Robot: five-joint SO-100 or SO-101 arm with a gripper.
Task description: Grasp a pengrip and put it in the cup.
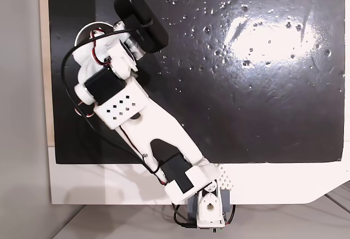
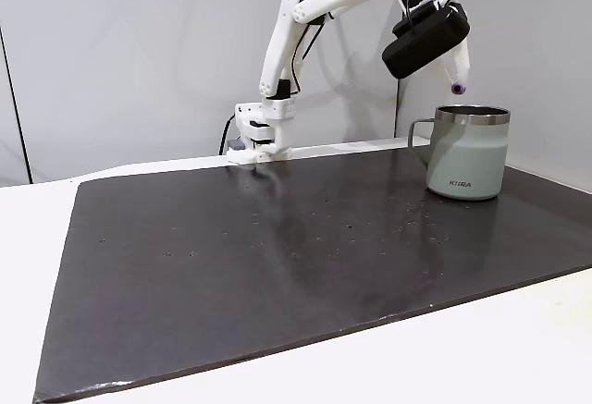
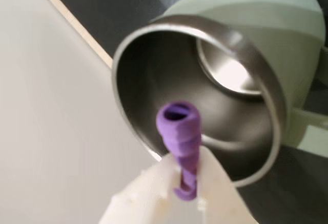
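The purple ribbed pengrip (image 3: pixel 180 131) sticks out from between my white fingertips (image 3: pixel 215 183), its open end pointing at the cup's mouth. My gripper (image 3: pixel 185 175) is shut on it. In a fixed view from the side, the gripper (image 2: pixel 456 79) hangs a little above the rim of the pale grey-green cup (image 2: pixel 467 154), with the pengrip (image 2: pixel 457 87) showing as a small purple tip. The cup (image 3: pixel 205 44) stands upright on the mat, handle to the left in that side view, its shiny steel inside bare.
A black mat (image 2: pixel 277 256) covers most of the white table (image 2: pixel 518 348). The arm's base (image 2: pixel 259 136) stands at the mat's far edge. From above, the arm (image 1: pixel 147 124) and its black wrist camera (image 1: pixel 141 20) reach over the mat's left corner.
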